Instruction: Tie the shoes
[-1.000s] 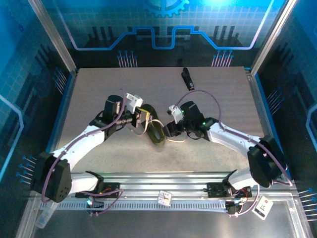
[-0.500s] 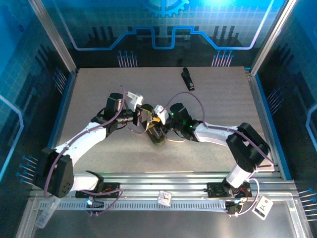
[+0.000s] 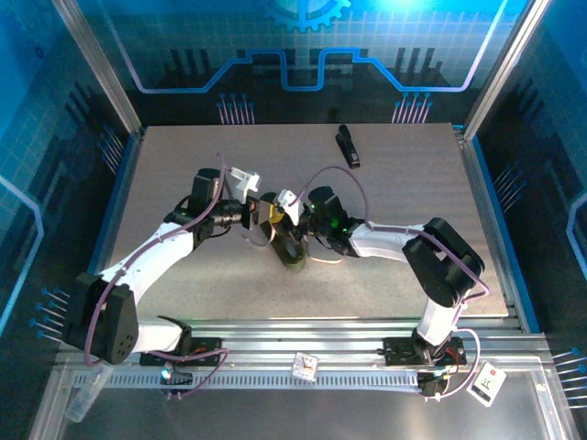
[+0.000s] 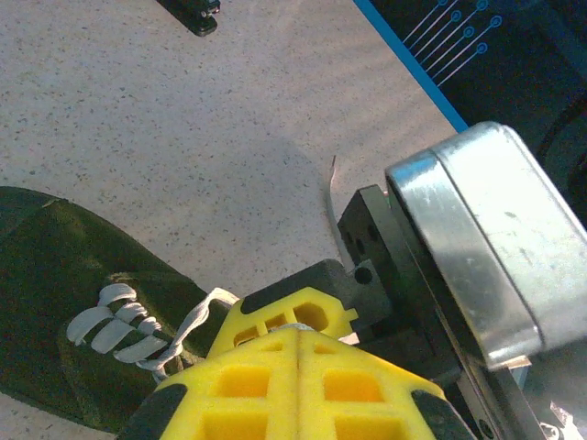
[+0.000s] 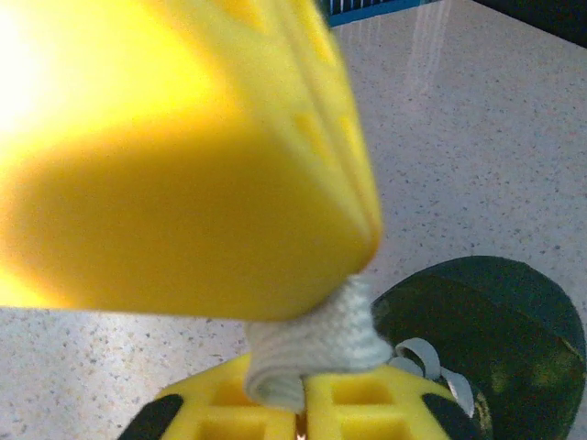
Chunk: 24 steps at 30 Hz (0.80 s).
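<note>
Right fingers (image 5: 367, 408): clamped tight on a fat fold of lace (image 5: 314, 353), just above the shoe (image 5: 495, 339)!
Left fingers (image 4: 353, 385): pressed shut too, a lace strand running into their seam.
Grippers: left gripper (image 3: 261, 213) and right gripper (image 3: 286, 209) crowd together over the shoe's far end, mid-table.
Progress: lacing is threaded, no knot or bow seen; I judge crossing, looping and cinching all remain.
Room: table (image 3: 183, 165) edges well away, black clip (image 3: 347, 147) far off to the right; only the grippers cramp each other.

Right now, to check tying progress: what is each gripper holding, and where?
Left gripper and right gripper both pinch the lace of the shoe, on its free stretch.
</note>
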Each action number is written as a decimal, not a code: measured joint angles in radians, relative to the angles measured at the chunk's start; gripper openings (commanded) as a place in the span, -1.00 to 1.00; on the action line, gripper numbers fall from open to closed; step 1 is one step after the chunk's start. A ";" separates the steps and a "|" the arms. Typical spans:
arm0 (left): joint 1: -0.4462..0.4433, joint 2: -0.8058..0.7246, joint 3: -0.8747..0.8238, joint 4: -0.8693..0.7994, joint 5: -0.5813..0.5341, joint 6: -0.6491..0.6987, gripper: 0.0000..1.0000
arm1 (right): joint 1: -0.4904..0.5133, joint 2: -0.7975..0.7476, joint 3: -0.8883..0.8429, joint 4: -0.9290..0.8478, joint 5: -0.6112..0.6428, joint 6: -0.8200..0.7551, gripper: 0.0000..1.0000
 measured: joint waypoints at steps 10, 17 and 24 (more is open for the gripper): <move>0.023 -0.053 -0.032 0.010 0.014 0.006 -0.29 | 0.000 0.000 0.001 0.011 -0.013 -0.005 -1.00; 0.055 -0.158 -0.132 0.082 0.016 0.057 -0.01 | 0.000 0.000 0.002 0.004 -0.015 -0.005 -1.00; 0.061 -0.191 -0.246 0.220 0.025 0.147 0.02 | 0.000 0.000 0.003 -0.018 -0.023 -0.013 -1.00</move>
